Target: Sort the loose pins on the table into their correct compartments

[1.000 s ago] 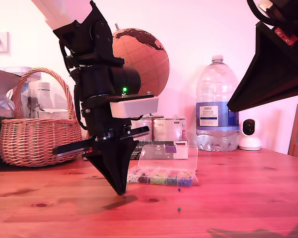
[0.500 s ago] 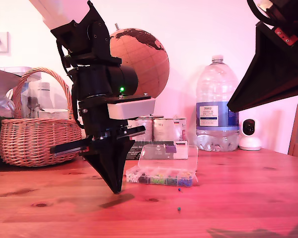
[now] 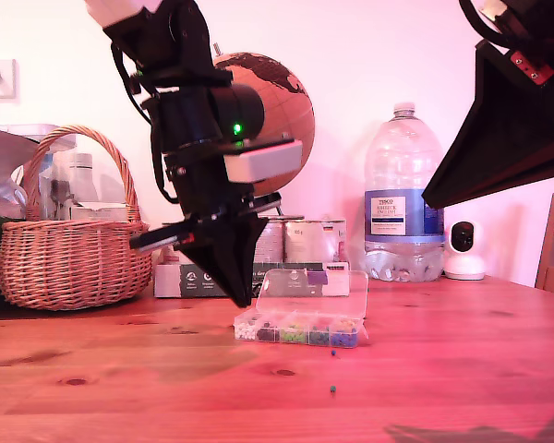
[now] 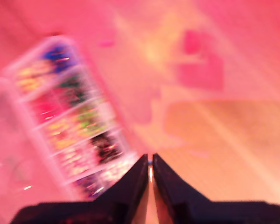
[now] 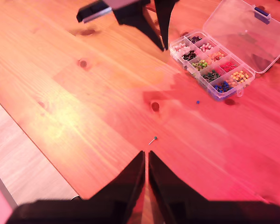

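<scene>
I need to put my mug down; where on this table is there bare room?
Bare wood lies on the table between the organiser box and the near edge, broken only by the green pin and a blue pin. Behind the box it is crowded: basket, tins, water bottle.

A wicker basket point(image 3: 69, 245) with an arched handle is seen at nine o'clock in the exterior view, with pale containers held inside it. A globe point(image 3: 272, 115) is placed behind, toward twelve o'clock. Round tins point(image 3: 309, 242) are set below the globe. A large clear water bottle point(image 3: 403, 198) stands at three o'clock, and a small white camera point(image 3: 463, 250) is placed just beside it.
</scene>
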